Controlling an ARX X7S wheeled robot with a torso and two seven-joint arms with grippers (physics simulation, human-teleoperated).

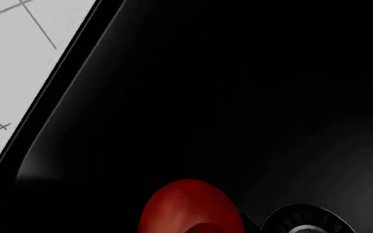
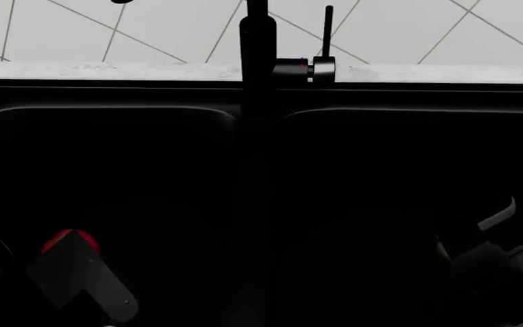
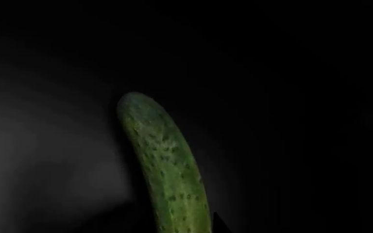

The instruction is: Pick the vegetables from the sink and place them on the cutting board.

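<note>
The matte black double-basin sink (image 2: 116,112) fills the head view, its tall black faucet (image 2: 258,61) rising at twelve o'clock over the divider, with white tiled wall (image 2: 152,27) behind. In the left basin, at about eight o'clock, the left pincer (image 2: 73,253) sits low over the round glossy red tomato (image 2: 69,238), only the tomato's top showing past the grey arm; whether the jaws are spread or closed cannot be told. The left wrist view shows the tomato (image 1: 190,208) on the basin floor just beside the silver drain strainer (image 1: 306,221). In the right basin, at four o'clock, the right pincer (image 2: 493,255) is a dim shape, its state unclear. The right wrist view shows the long bumpy green cucumber (image 3: 163,170) lying in the dark basin.
</note>
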